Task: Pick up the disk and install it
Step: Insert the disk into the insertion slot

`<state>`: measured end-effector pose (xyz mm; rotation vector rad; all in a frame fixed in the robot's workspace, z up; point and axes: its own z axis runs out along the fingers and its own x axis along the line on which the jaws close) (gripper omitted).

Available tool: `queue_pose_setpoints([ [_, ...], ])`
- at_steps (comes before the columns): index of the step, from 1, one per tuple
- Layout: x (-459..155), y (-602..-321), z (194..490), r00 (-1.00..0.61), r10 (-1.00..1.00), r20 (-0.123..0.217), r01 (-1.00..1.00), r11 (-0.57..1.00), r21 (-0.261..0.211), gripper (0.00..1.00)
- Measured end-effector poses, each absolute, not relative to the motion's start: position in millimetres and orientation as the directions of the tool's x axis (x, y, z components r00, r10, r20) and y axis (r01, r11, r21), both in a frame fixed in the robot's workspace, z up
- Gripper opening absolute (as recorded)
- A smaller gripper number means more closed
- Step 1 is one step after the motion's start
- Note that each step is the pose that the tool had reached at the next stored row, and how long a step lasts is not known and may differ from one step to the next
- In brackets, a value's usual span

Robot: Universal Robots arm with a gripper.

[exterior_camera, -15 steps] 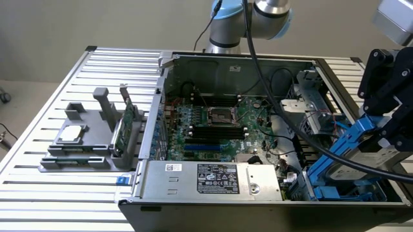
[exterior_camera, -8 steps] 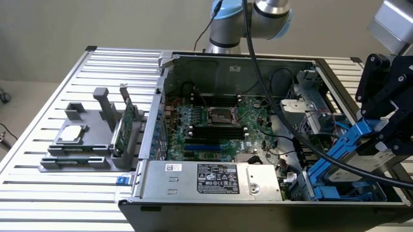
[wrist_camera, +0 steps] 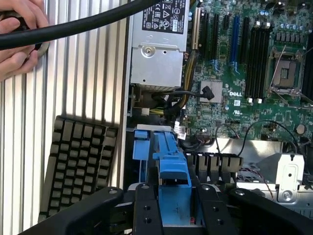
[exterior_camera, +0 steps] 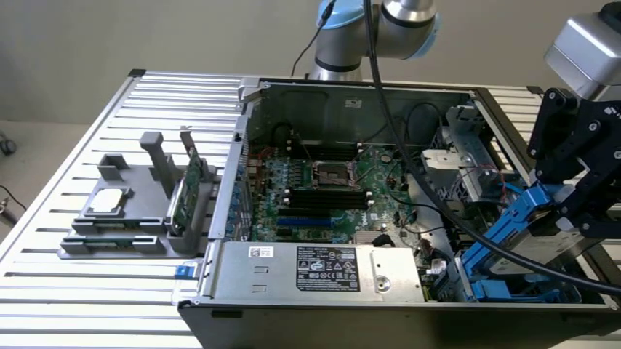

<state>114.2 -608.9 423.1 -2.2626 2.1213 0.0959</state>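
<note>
In the exterior view, the gripper is at the exterior view's right, over a corner of the open computer case. The disk is tilted between its jaws. In the wrist view, the gripper grasps the disk, and the blue carrier sits between both fingers.

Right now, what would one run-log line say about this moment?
gripper: shut on disk | disk: tilted, held over open computer case, exterior view's right | installed: not yet
</note>
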Motion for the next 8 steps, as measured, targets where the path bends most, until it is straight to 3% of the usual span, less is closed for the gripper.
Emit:
queue_pose_setpoints([
  [8, 114.2, -609.0, 414.1, 0.096, -0.992, -0.088, -0.995, -0.097, 0.013, 0.33],
])
